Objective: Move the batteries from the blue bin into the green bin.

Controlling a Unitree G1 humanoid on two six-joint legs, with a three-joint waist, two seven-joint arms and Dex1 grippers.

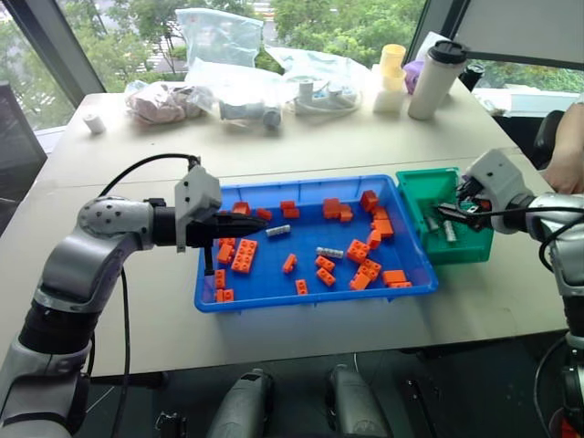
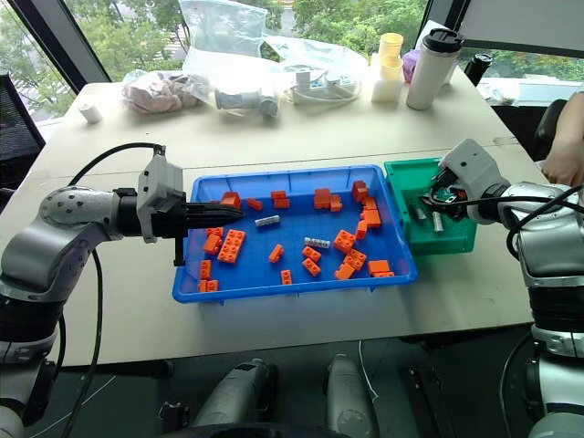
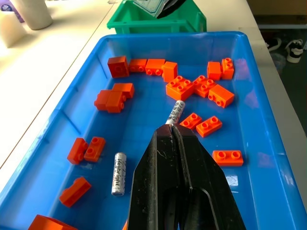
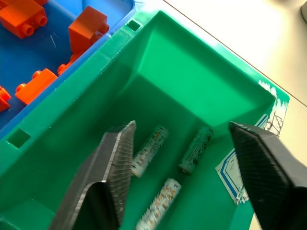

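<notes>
Since two batteries are left lying in the blue bin (image 1: 274, 297), there is another grab to make, and that looks like one for the right arm. The left gripper (image 1: 239, 220) hangs over the left part of the blue bin with its two black fingers pressed together and nothing between them. One battery (image 1: 277, 231) lies just past its tip toward the middle of the bin, lying nearly along the way the fingers point. The other battery (image 1: 329, 252) is further on, near the middle of the bin, and it lies nearly lengthwise in the bin. In the left wrist view, the farther one (image 3: 175, 112) sits straight beyond the fingertips, while the nearer one (image 3: 118, 173) lies off to one side of the fingers. The fingers would have to spread apart before they could grab either one. The right gripper (image 1: 459, 213) is over the green bin (image 1: 422, 182), with its fingers wide apart and holding nothing. Under it, three batteries (image 4: 165, 196) lie loose on the floor of the green bin. So I count five batteries: two to go and three done. I count about twenty orange bricks (image 1: 243, 255) scattered in the blue bin, some in clumps so the number is rough.
</notes>
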